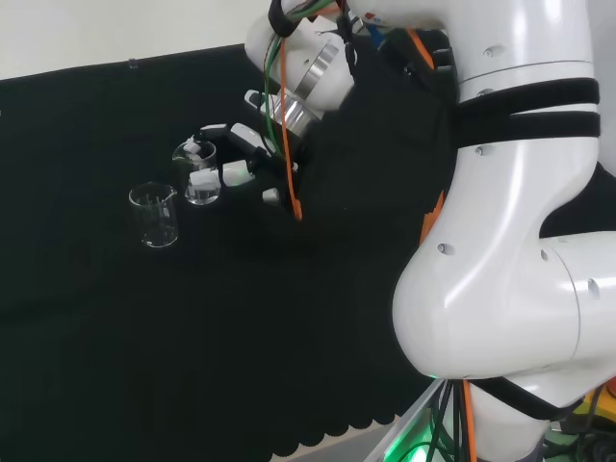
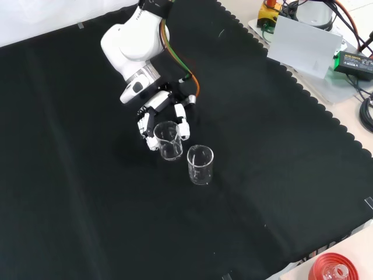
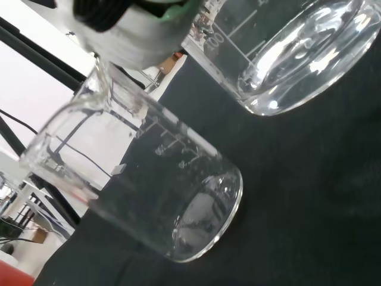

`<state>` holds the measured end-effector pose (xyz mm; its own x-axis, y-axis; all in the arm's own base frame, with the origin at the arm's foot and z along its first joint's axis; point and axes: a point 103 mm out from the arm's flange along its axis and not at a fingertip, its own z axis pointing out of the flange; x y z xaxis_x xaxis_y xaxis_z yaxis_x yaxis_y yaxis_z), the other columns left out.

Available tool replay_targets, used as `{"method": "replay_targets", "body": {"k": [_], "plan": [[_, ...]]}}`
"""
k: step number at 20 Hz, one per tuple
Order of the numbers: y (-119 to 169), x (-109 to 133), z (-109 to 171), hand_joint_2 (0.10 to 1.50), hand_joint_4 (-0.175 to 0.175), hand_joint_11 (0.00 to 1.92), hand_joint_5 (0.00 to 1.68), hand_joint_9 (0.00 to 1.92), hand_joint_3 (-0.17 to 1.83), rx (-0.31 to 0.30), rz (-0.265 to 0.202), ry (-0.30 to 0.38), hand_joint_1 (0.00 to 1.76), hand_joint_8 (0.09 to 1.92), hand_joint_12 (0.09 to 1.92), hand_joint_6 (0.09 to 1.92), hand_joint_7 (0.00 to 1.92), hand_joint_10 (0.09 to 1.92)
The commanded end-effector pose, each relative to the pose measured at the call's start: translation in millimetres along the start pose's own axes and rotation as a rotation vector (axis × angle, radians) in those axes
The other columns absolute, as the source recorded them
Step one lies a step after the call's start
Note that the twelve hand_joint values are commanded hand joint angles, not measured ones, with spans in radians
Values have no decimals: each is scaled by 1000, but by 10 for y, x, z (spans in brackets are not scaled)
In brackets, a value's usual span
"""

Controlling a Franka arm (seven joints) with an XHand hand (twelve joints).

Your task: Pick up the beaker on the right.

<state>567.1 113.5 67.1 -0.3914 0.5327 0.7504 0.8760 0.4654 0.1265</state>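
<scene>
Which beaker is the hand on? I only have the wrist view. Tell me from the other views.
Observer: In the head view the hand is at the right beaker of two.
Operator: Report the fingers.
Observer: In the front view the fingers curl round that beaker from both sides.
Operator: Now the other beaker.
Observer: The free beaker stands upright on the cloth, apart from the hand.
</scene>
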Motion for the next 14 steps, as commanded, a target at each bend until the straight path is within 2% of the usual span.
{"method": "replay_targets", "body": {"k": [1,14], "plan": [[-54,28,-200,1066,-54,1063,1154,1289,-175,10,-2,-65,1291,377,904,725,1423,874],[-153,209,-445,1063,-68,1066,1161,1318,-175,32,0,-134,1294,382,899,703,1429,876]]}}
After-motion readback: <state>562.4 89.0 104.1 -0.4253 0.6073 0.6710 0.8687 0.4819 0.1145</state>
